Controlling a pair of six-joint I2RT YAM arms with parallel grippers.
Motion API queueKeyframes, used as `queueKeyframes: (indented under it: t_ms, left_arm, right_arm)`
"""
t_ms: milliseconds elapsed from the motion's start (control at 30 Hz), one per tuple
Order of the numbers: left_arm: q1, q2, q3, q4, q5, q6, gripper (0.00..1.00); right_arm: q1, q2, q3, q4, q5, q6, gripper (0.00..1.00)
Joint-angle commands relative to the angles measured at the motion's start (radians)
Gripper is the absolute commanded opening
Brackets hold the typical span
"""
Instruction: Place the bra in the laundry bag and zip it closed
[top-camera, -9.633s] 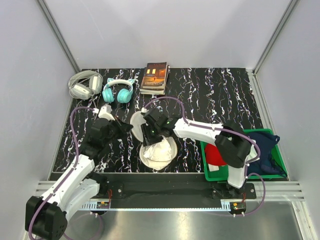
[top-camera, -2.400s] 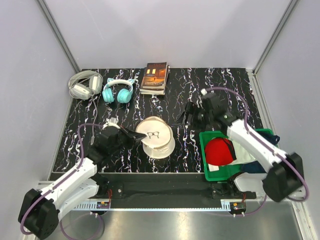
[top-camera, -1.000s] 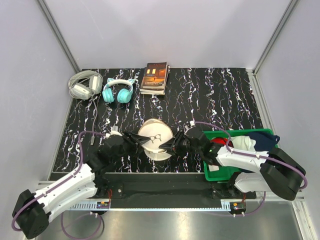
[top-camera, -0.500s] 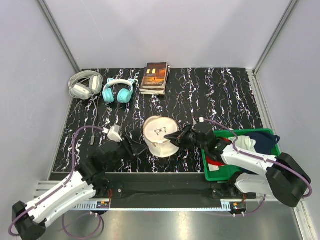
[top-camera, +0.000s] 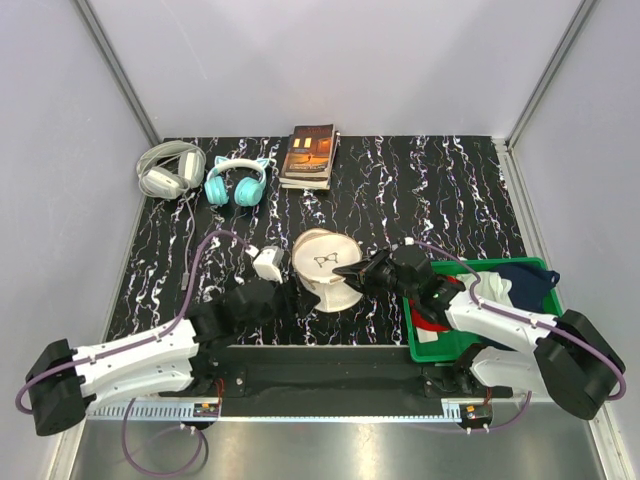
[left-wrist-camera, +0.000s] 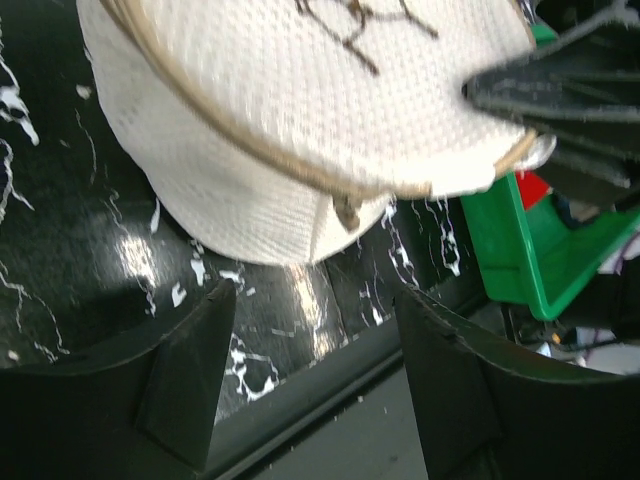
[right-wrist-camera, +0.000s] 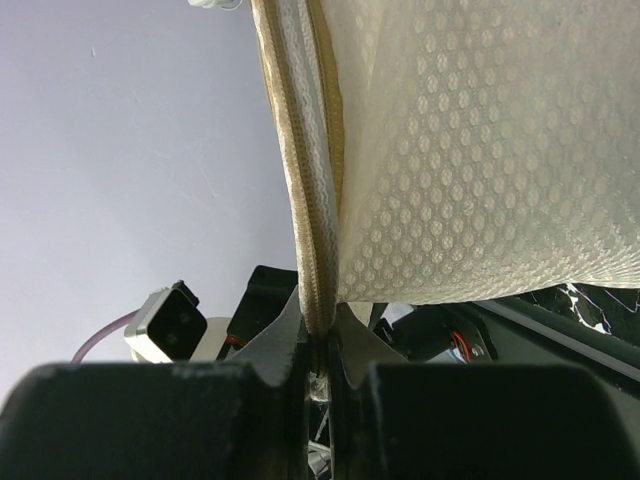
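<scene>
The laundry bag (top-camera: 326, 266), round cream mesh with a small black drawing on its flat face, sits tilted near the table's front middle. My right gripper (right-wrist-camera: 322, 330) is shut on the bag's rim zip (right-wrist-camera: 308, 170), coming in from the bag's right side (top-camera: 350, 271). My left gripper (left-wrist-camera: 315, 292) stands open just in front of the bag's lower left, nothing between its fingers (left-wrist-camera: 190, 375). A small zip pull (left-wrist-camera: 348, 212) hangs on the bag's side seam. The bra shows in no view.
A green bin (top-camera: 424, 352) stands at the front right, holding a dark blue cloth (top-camera: 528, 283) and a red cloth (left-wrist-camera: 530, 187). White-grey headphones (top-camera: 168, 168), teal headphones (top-camera: 236, 182) and a book (top-camera: 310, 153) lie at the back left.
The right gripper has closed on the bag's rim and the bag has shifted slightly right and back. The left gripper has let go of the bag's left edge and swung lower in front.
</scene>
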Motion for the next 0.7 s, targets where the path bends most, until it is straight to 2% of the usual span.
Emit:
queueKeyframes:
  t_ms: [0,267,433,533,633,667]
  left_arm:
    - [-0.005,0.052,0.064,0.094,-0.110,0.051,0.66]
    - [-0.005,0.151,0.125,0.068,-0.248,0.074,0.54]
    - [-0.005,0.158,0.142,0.092,-0.235,0.099,0.47]
    - [-0.003,0.167,0.139,0.123,-0.238,0.103,0.36]
    - [0.001,0.181,0.153,0.100,-0.286,0.114,0.07]
    - [0.007,0.189,0.167,0.039,-0.302,0.105,0.00]
  right_arm:
    - [-0.006,-0.034,0.003,0.032,0.023,0.014,0.03]
    - [-0.006,-0.054,-0.005,0.032,0.018,0.017,0.01]
    - [-0.006,-0.060,-0.016,0.027,0.020,0.017,0.00]
    - [-0.006,-0.056,-0.011,0.026,0.015,0.014,0.00]
    - [-0.006,-0.057,-0.019,0.026,0.003,0.014,0.00]
    - [-0.006,-0.060,-0.022,0.026,0.003,0.012,0.00]
